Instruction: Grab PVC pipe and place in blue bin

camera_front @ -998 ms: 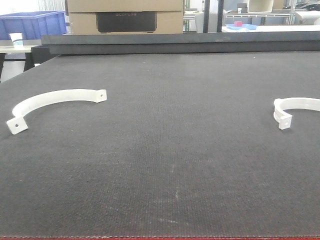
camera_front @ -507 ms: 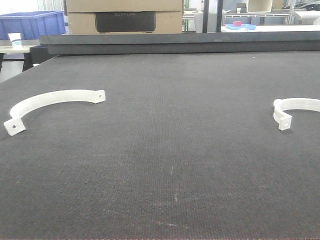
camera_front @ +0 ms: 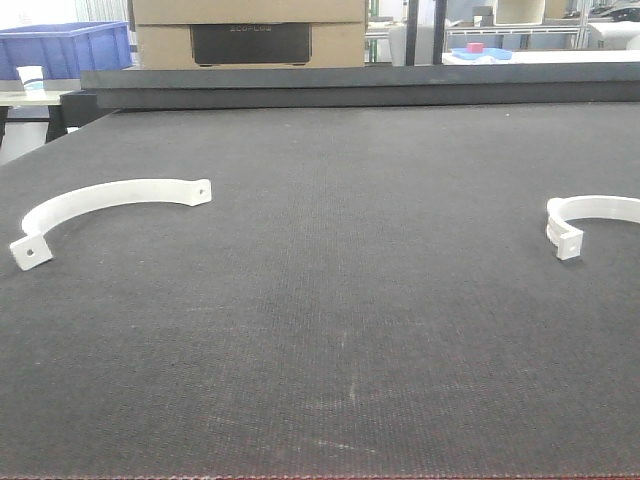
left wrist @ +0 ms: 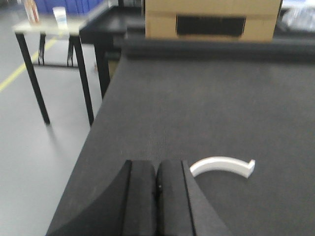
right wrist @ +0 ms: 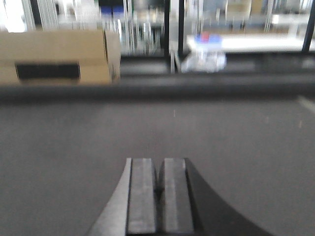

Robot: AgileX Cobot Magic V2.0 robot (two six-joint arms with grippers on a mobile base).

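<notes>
Your left gripper (left wrist: 157, 169) has its jaws pressed together with nothing between them; the right gripper (right wrist: 159, 169) is closed and empty the same way. Go for the curved white PVC piece (left wrist: 221, 165) just right of the left gripper, lying flat near the tabletop's (camera_front: 350, 300) left edge; a second PVC piece (camera_front: 592, 212) sits at the right edge, well apart. Spread the jaws first, come down over the band's mid-arc, and pinch across its thin wall; the light strip will likely slide if nudged. The blue bin (camera_front: 65, 45) stands beyond the far left corner, off the tabletop; lift clear before swinging over.
</notes>
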